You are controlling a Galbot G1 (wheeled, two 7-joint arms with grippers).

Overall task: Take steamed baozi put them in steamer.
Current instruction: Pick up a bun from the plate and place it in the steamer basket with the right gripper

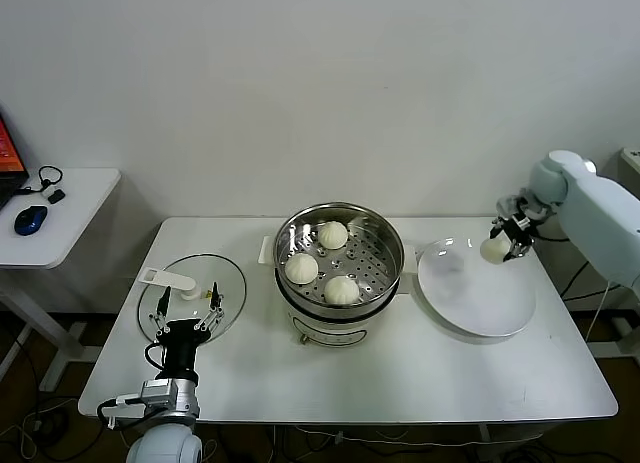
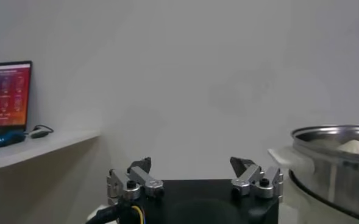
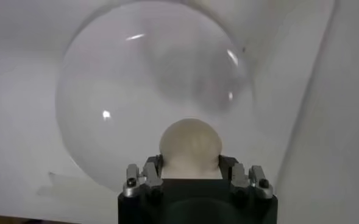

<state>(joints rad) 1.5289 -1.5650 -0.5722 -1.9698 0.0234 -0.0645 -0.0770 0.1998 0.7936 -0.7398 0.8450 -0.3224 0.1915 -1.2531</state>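
The steel steamer [image 1: 388, 245] stands mid-table on its white base, and three cream-white baozi [image 1: 341, 289] lie on its perforated floor. My right gripper [image 1: 503, 241] is shut on the fourth baozi [image 1: 493, 249] and holds it above the far right part of the white plate [image 1: 478, 291]. In the right wrist view the baozi [image 3: 190, 146] sits between my fingers over the plate [image 3: 124, 91]. My left gripper [image 1: 188, 321] is open and empty, parked low at the front left; the left wrist view shows its jaws [image 2: 191, 171] wide apart and the steamer's wall [image 2: 331, 161] to one side.
The glass lid [image 1: 230, 295] with white handle [image 1: 170, 279] lies flat left of the steamer. A side table [image 1: 70, 208] with a blue mouse [image 1: 30, 220] and a laptop stands at far left. The wall is close behind.
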